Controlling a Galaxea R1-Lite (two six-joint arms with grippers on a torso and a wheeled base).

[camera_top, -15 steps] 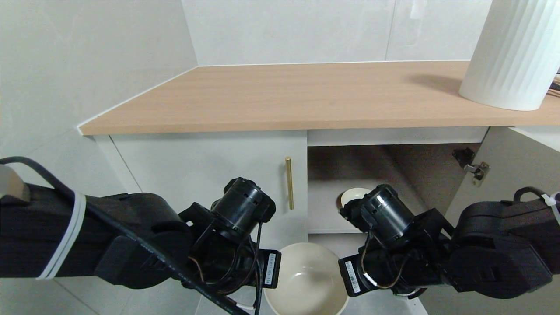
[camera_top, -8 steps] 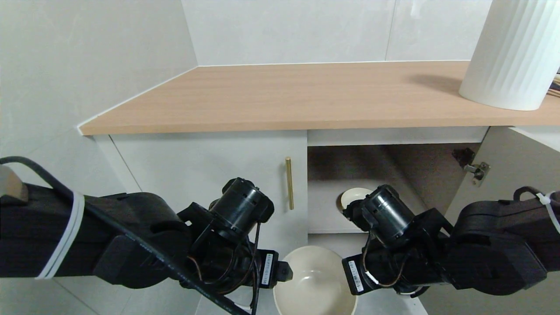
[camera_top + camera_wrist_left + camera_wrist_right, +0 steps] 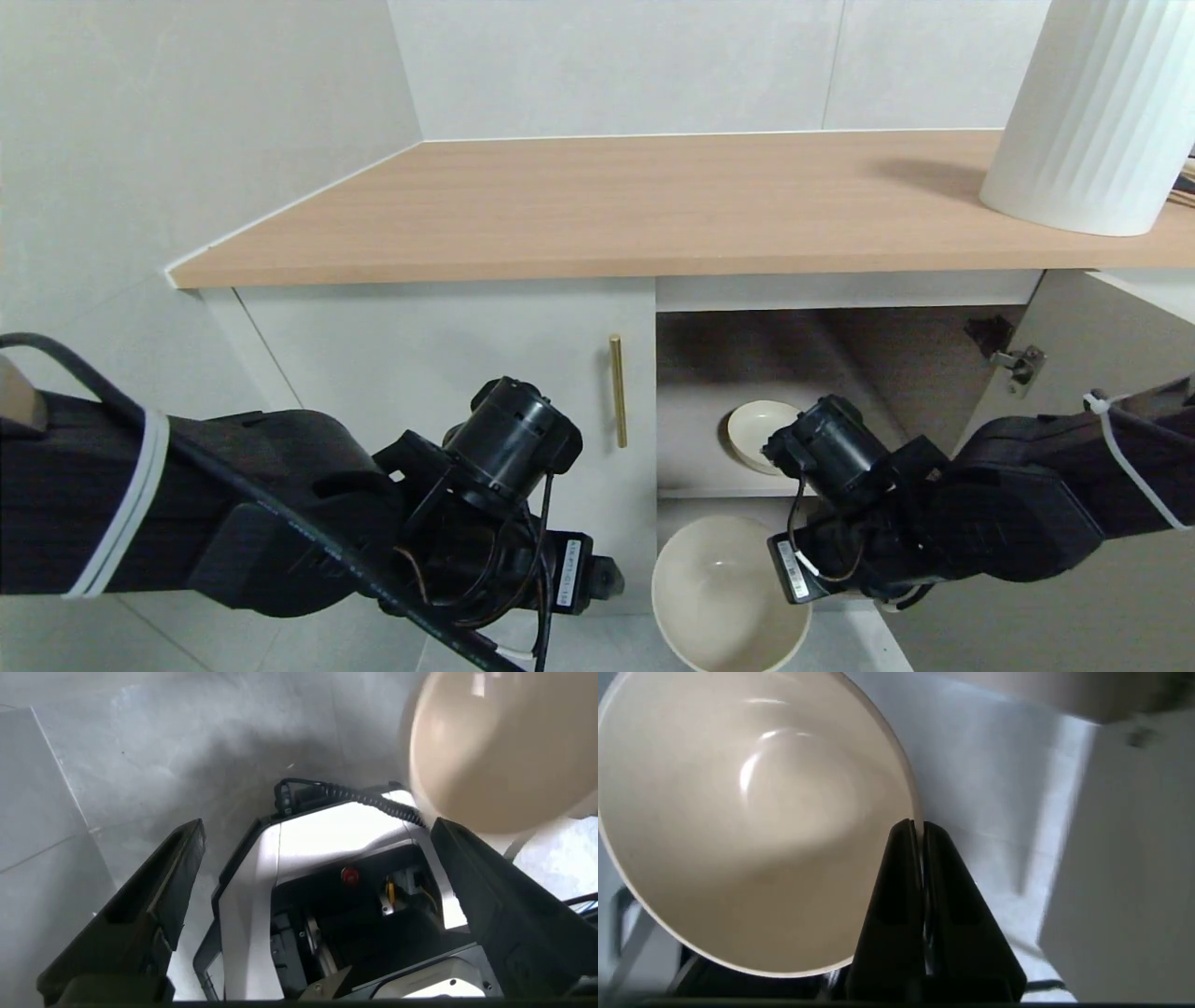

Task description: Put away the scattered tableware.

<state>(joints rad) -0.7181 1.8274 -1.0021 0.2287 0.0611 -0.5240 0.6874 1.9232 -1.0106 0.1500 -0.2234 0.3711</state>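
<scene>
Desk [image 3: 653, 205]: light wood-grain top, running from the corner on the left along the back wall.
Ribbed vessel [image 3: 1092, 112]: tall, white, upright at the desk's far right, near the back wall.
Walls [image 3: 607, 65]: large pale tiles with thin joints, meeting in a corner behind the desk's left end.
Cabinet [image 3: 840, 291]: white, under the desk, its right compartment open with a dark back panel.
Left door [image 3: 420, 373]: shut, pale grey-white.
Handle [image 3: 617, 390]: slim brass bar, upright along the left door's right edge.
Right door [image 3: 1111, 345]: swung open.
Hinge [image 3: 1018, 362]: metal, inside the open compartment beside the right door.
Floor [image 3: 140, 756]: grey tiles.
</scene>
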